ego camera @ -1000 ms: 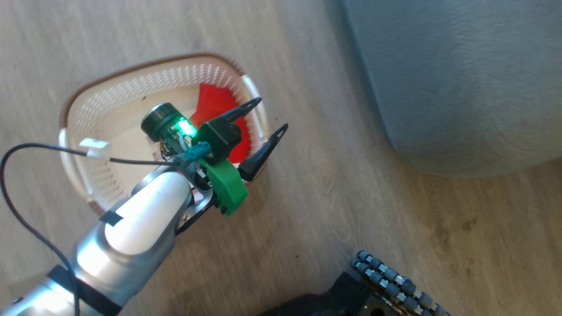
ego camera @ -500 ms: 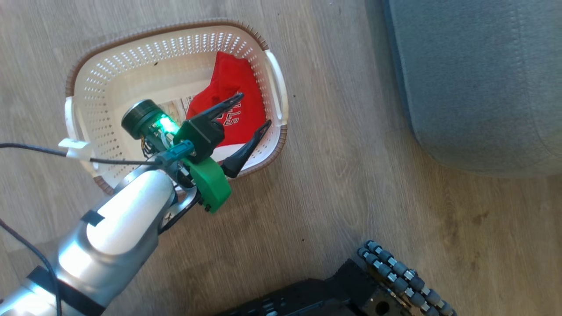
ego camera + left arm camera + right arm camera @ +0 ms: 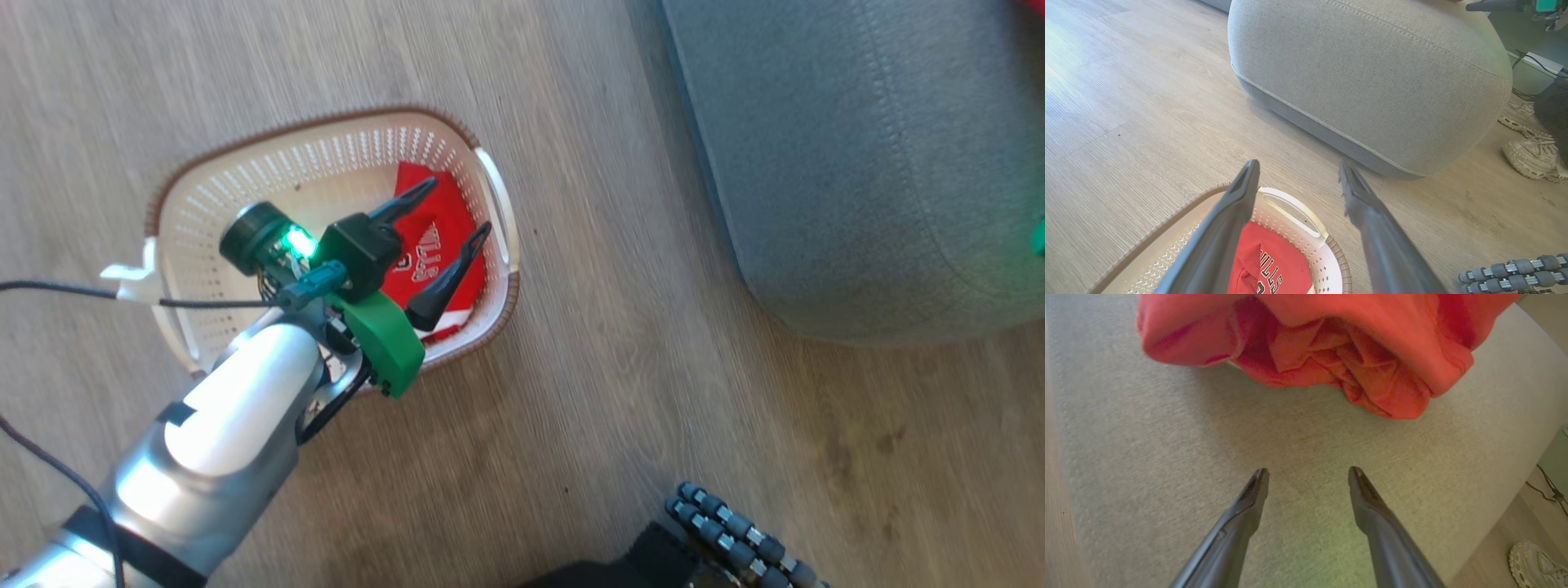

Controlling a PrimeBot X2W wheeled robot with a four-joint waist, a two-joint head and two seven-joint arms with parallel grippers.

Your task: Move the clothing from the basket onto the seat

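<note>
Right gripper (image 3: 1308, 475) gapes empty over the seat (image 3: 1147, 457) near red clothing (image 3: 1331, 355); left gripper (image 3: 460, 204) spread above the basket (image 3: 326, 155).

The forearm (image 3: 237, 400) is glossy white over silver with black bands, and a thin black cable (image 3: 57, 287) with a white clip (image 3: 131, 282) runs to its wrist. A bright green bracket (image 3: 384, 343) and a dark cylinder (image 3: 249, 237) lit green sit there. The left gripper (image 3: 460, 204) and the right gripper (image 3: 1307, 470) have long, dark, tapered fingers; grey rollers (image 3: 735, 531) line the black base (image 3: 645, 555).
</note>
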